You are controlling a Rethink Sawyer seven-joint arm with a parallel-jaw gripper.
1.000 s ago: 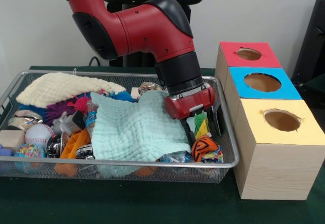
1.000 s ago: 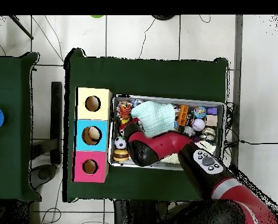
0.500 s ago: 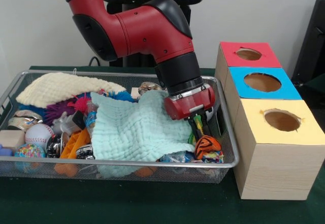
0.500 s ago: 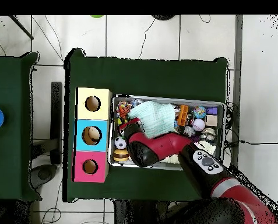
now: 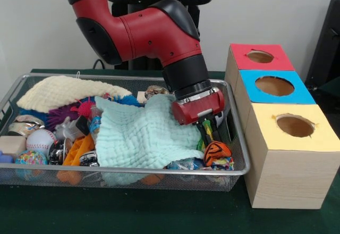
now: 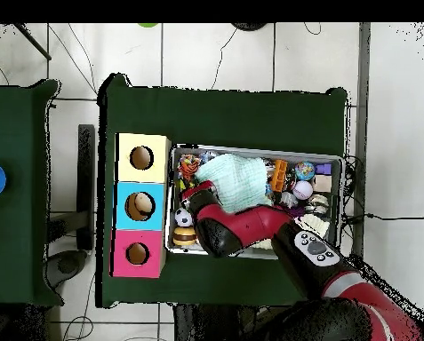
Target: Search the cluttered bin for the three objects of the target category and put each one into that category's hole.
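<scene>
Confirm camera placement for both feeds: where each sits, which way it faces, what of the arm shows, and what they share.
Front view: sits across the table well above table height, facing the robot; shows the silver wire-mesh bin, the mint-green muslin cloth, the red and black arm and its gripper shut on a yellow-green toy.
Overhead view: sits above, looking straight down, robot base at the bottom; shows the arm reaching over the bin.
Shared: bin, cloth, arm, and the wooden box with red, blue and yellow holed tops.
</scene>
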